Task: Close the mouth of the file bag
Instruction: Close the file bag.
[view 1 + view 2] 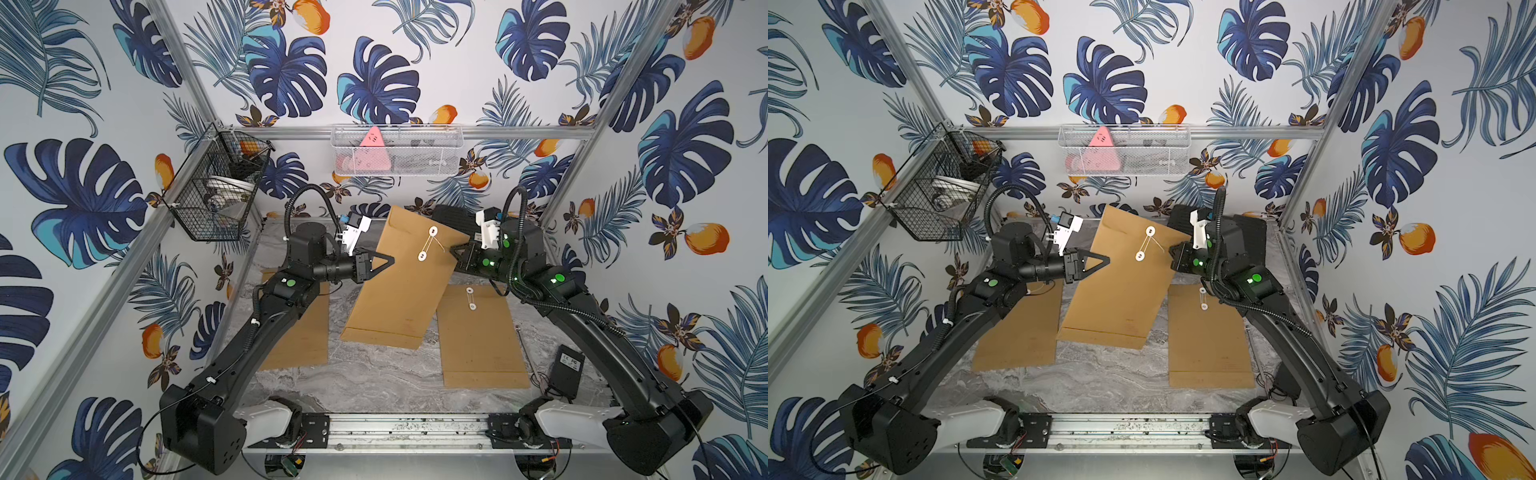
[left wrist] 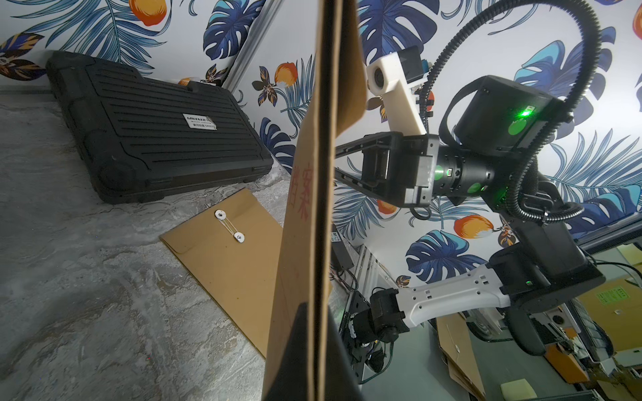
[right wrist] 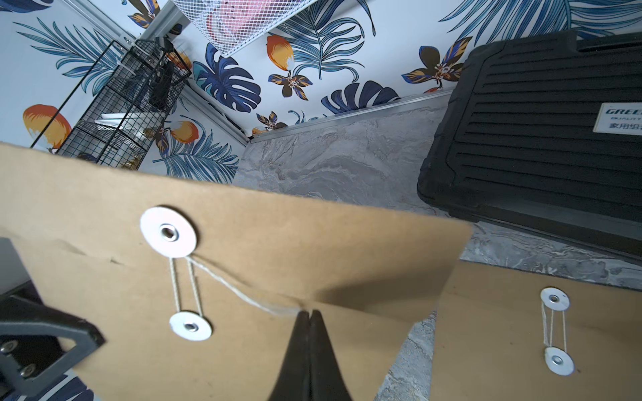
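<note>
Left gripper (image 1: 388,261): clamped on side edge of raised file bag (image 1: 399,291) | Right gripper (image 3: 308,314): pinching loose end of string (image 3: 225,283) | string: looped from flap disc (image 3: 168,232) to body disc (image 3: 190,326)

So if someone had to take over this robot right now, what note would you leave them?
Left hand: shut on the edge of the file bag, holding it above the table.
Right hand: shut on the loose end of the string.
Done: flap folded down, string looped between upper disc and lower disc.
Left: probably wind that loose end around the discs, then release.
</note>
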### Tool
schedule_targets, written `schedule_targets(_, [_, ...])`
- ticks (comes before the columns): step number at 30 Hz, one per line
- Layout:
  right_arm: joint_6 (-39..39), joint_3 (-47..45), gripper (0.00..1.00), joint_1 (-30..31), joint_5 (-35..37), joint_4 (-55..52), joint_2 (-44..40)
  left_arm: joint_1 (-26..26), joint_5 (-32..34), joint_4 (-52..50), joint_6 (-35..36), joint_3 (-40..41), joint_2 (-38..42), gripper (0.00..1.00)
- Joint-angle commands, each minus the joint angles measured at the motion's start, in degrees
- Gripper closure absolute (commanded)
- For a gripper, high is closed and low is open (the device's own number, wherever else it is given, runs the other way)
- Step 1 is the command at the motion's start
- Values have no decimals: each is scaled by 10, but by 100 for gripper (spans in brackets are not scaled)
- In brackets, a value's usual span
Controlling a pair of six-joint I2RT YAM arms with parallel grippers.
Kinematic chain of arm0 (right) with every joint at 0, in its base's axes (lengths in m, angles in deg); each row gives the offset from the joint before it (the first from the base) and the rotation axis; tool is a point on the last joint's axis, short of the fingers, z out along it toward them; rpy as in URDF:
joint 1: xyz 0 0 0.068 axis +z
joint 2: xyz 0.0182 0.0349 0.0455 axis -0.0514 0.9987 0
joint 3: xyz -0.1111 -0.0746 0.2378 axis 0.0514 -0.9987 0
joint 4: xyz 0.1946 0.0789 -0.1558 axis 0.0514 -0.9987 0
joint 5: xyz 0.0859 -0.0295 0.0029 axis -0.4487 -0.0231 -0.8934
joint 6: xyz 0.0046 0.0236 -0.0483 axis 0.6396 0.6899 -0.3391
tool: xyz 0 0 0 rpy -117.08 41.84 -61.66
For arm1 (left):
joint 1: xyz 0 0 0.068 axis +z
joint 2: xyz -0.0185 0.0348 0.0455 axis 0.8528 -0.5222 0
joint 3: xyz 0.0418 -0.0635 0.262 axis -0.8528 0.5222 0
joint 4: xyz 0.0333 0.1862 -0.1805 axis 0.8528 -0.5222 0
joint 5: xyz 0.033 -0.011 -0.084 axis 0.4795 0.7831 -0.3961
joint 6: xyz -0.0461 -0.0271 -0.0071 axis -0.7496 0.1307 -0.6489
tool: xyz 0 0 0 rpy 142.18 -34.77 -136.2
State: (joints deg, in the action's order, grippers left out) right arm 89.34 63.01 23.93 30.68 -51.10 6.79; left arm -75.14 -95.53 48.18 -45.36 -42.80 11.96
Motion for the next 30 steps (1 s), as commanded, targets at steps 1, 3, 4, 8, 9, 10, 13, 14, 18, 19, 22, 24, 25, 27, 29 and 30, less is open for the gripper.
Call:
schedule_targets(1, [-37, -1, 86, -1, -36, 0, 1, 2, -7, 11, 7, -8, 1, 100])
schedule_targets(3, [-48, -1, 74, 0, -33, -6, 8, 1, -11, 19, -1, -8, 0, 100])
schedule_targets(4, [-49, -3, 72, 0, -29, -4, 13, 1, -13, 22, -5, -7, -1, 100])
schedule_targets(8, [-60, -5, 68, 0, -1, 14, 17, 1, -13, 33, -17, -5, -2, 100])
schedule_targets(9, [-65, -3, 65, 1, 0, 18, 19, 1, -15, 37, -22, -2, -3, 100])
schedule_targets(10, [-70, 2, 63, 3, 4, 19, 22, -1, -15, 39, -24, -3, -4, 100])
schedule_targets(13, [-87, 9, 60, 18, 35, 19, 32, -3, -15, 38, -24, -5, -5, 100])
schedule_targets(14, [-92, 10, 60, 22, 44, 21, 34, -4, -16, 37, -24, -5, -5, 100])
schedule_targets(18, [-111, 16, 59, 49, 74, 26, 44, -5, -16, 38, -26, -4, -6, 100])
schedule_targets(19, [-113, 18, 59, 54, 82, 29, 46, -6, -16, 40, -27, -4, -7, 100])
schedule_targets(22, [-120, 25, 59, 60, 96, 31, 54, -8, -18, 45, -31, -1, -7, 100])
schedule_targets(24, [-123, 27, 59, 61, 95, 37, 54, -7, -18, 46, -31, 0, -7, 100])
schedule_targets(25, [-124, 27, 60, 61, 93, 41, 56, -8, -19, 45, -31, -1, -7, 100])
schedule_targets(27, [-124, 33, 62, 61, 89, 41, 59, -9, -19, 44, -29, -1, -8, 100])
schedule_targets(29, [-120, 35, 68, 60, 86, 43, 63, -10, -21, 44, -28, 0, -8, 100])
schedule_targets(30, [-118, 34, 75, 61, 84, 46, 65, -10, -21, 43, -27, 0, -7, 100])
